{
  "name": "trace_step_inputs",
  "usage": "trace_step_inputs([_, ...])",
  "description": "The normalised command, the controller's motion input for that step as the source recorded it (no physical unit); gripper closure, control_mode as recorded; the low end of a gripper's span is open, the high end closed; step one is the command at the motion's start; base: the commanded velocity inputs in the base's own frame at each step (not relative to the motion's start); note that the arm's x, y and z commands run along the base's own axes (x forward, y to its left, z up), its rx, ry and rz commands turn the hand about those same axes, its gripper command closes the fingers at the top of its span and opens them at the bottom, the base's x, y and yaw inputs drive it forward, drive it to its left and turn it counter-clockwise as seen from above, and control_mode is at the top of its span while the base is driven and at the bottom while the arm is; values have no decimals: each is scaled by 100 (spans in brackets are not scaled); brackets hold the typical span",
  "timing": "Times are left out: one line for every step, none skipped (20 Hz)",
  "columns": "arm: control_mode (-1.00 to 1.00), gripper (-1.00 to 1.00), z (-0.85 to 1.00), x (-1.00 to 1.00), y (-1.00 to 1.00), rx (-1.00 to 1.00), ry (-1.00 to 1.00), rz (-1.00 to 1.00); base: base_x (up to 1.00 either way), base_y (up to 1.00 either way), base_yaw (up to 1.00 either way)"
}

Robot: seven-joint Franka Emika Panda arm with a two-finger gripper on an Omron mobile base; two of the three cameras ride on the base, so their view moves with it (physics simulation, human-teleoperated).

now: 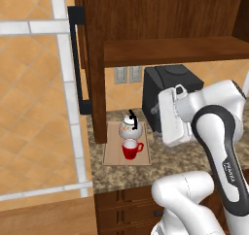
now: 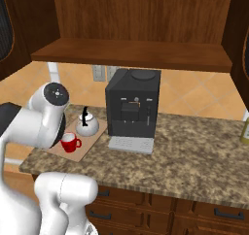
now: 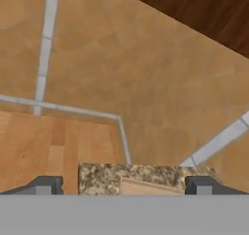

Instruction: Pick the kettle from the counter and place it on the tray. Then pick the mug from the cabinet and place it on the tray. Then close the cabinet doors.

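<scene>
Sitting together on the tray [image 1: 113, 157], kettle [image 1: 130, 127] and mug [image 1: 130, 149] are done; the cabinet doors [image 1: 90, 59] remain open, gripper [image 3: 124, 184] wide and empty.

Both base views look forward and down at the tray [image 1: 113, 154] [image 2: 85, 149] from opposite sides. The hand view looks along the gripper [image 3: 121, 184] at the counter [image 3: 102, 178] edge.

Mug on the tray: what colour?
Bright red, pale inside; the mug shows best in the left base view.
</scene>
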Motion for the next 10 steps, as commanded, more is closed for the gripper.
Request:
trace_step_inputs([-100,-100,27,-31,37,0,-4,9,0,0,0])
trace_step_inputs([-100,-100,22,-38,35,0,-7,10,0,0,0])
trace_step_inputs([-100,-100,22,-44,33,0,-15,11,0,0,0])
trace_step_inputs([-100,-100,20,-45,32,0,-19,11,0,0,0])
trace_step_inputs([-100,-100,17,-43,40,0,-19,11,0,0,0])
trace_step_inputs([-100,-100,21,-42,35,0,-22,13,0,0,0])
trace_step_inputs([-100,-100,24,-45,31,0,-26,14,0,0,0])
trace_step_inputs([-100,-100,21,-45,37,0,-25,14,0,0,0])
trace_step_inputs([-100,-100,23,-45,35,0,-23,13,0,0,0])
trace_step_inputs([-100,-100,23,-45,36,2,-25,5,0,0,0])
